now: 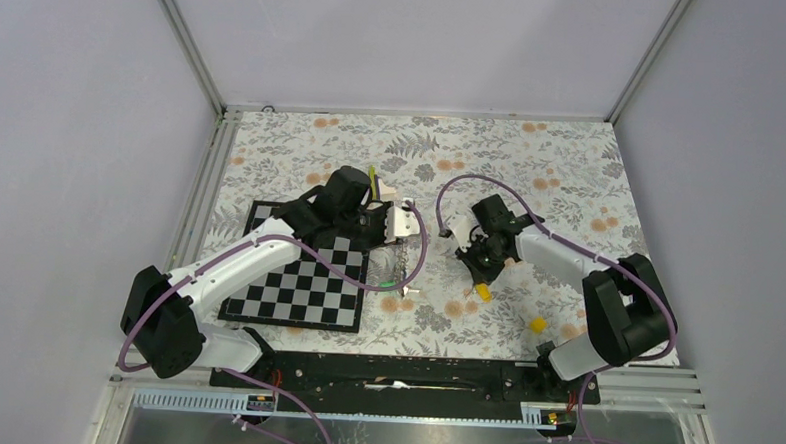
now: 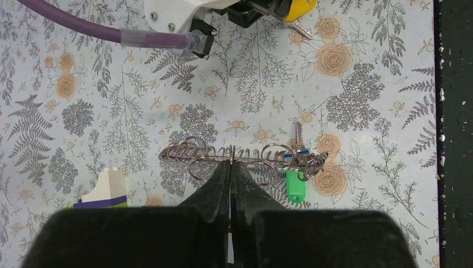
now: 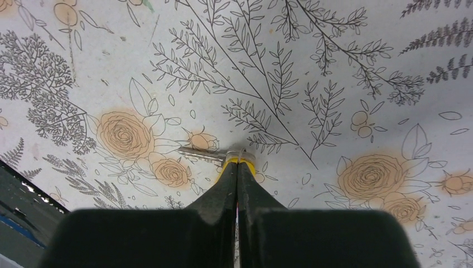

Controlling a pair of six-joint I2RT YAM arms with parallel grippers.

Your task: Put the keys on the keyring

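Observation:
The keyring (image 2: 245,158) shows edge-on as a thin grey wire loop with small split rings on it. My left gripper (image 2: 231,163) is shut on its wire near the middle. A green key (image 2: 295,185) and a blue key (image 2: 297,152) hang from its right end. In the top view the keyring (image 1: 403,268) dangles below my left gripper (image 1: 399,240). My right gripper (image 3: 239,161) is shut on the yellow head of a key (image 3: 244,162), whose metal blade (image 3: 199,152) points left, close over the cloth. Another yellow key (image 1: 538,324) lies near the right arm's base.
A checkerboard (image 1: 301,283) lies left of the keyring. A white block with purple and green stripes (image 2: 107,188) stands on the floral cloth at my left gripper's side. The black front rail (image 1: 402,373) runs along the near edge. Purple cables loop over both arms.

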